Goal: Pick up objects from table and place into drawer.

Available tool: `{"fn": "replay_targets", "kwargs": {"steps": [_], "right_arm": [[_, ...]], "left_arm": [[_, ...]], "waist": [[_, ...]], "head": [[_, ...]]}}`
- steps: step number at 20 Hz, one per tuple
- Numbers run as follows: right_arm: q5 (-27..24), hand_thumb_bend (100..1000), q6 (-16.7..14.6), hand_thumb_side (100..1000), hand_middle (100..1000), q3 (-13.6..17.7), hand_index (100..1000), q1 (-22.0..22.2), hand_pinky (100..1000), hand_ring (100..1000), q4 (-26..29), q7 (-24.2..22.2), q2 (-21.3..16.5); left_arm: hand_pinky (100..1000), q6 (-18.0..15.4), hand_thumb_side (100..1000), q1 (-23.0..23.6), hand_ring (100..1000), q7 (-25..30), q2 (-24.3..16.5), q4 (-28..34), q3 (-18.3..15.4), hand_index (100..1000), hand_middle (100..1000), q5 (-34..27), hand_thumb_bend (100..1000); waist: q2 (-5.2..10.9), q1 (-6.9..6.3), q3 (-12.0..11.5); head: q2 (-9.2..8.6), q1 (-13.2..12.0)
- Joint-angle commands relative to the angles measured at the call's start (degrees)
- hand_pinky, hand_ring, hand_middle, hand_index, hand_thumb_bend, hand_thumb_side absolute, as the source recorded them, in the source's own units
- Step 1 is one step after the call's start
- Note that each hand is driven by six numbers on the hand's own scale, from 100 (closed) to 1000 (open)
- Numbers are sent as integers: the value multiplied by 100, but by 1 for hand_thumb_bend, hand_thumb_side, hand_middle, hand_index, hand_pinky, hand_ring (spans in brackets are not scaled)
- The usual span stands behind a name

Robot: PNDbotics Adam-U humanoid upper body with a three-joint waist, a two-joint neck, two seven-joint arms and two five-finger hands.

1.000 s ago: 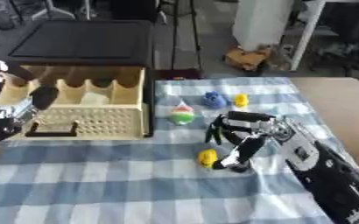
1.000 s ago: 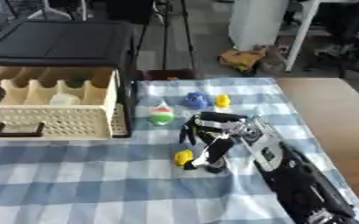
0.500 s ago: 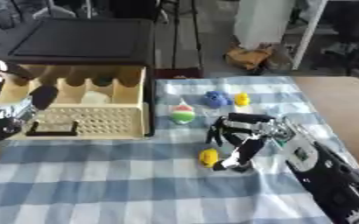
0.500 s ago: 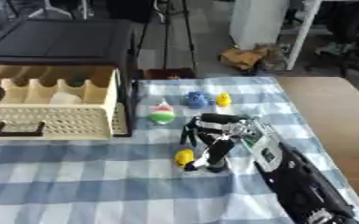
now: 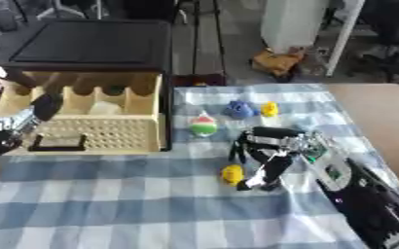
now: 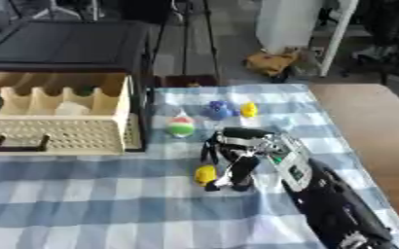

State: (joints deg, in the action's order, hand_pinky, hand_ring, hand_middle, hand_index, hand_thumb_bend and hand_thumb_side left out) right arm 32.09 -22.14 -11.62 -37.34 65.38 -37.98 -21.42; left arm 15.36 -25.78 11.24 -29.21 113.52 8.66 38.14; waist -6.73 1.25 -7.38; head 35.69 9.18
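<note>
Right robot hand (image 5: 267,155) curled beside rounded yellow toy (image 5: 232,173), checked cloth (image 5: 152,204).

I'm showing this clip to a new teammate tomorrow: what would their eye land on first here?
Probably the right hand, black and silver, reaching down with curled fingers onto the blue checked tablecloth right beside a small yellow toy. Next comes the pale plastic drawer standing open at the left, under a black cabinet. Three more small toys lie farther back on the cloth: a red, white and green one, a blue one and a yellow one.

Head-mounted stereo pair, downward, overlapping.
</note>
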Motion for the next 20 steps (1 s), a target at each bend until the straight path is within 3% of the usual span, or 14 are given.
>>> {"fn": "replay_targets", "kwargs": {"steps": [1,20], "right_arm": [[73,564,-10,360,469,64,705,-151,192,261,16,51,-55],[311,473,-79,301,474,53,705,-171,190,263,-163,99,-13]], "left_arm": [[100,-22,1000,-106,100,-3,-58,107,-32,670,100,-22,677],[100,-46,1000,-139,100,5,-54,107,-27,673,100,-36,674]], "waist": [[61,-24,-8],[34,-56,-58]], "head": [[7,22],[3,42]]}}
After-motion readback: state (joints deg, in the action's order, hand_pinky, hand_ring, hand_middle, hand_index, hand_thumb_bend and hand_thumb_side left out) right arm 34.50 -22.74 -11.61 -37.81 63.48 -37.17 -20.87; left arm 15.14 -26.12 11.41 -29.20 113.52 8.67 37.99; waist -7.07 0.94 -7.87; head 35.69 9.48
